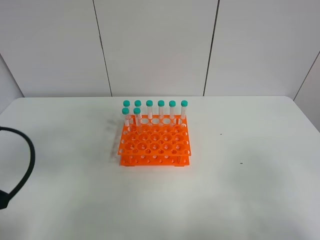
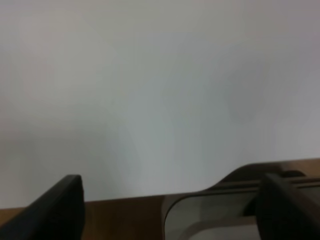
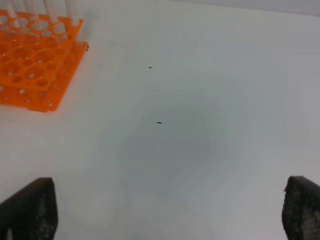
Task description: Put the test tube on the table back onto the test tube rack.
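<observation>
The orange test tube rack [image 1: 155, 142] stands on the white table [image 1: 240, 195] a little left of the middle. Several teal-capped test tubes [image 1: 161, 110] stand upright in its back rows. I see no test tube lying on the table. Neither gripper shows in the exterior high view. My left gripper [image 2: 172, 182] is open and empty over bare white table. My right gripper [image 3: 170, 185] is open and empty, well apart from the rack [image 3: 35, 60], whose corner with clear tube bodies [image 3: 50, 10] shows in the right wrist view.
A black cable [image 1: 27, 160] loops over the table's left edge. Small dark specks [image 3: 159, 122] lie on the table right of the rack. In the left wrist view a brown strip [image 2: 125, 215] and a grey rounded part [image 2: 210, 215] show past the white surface.
</observation>
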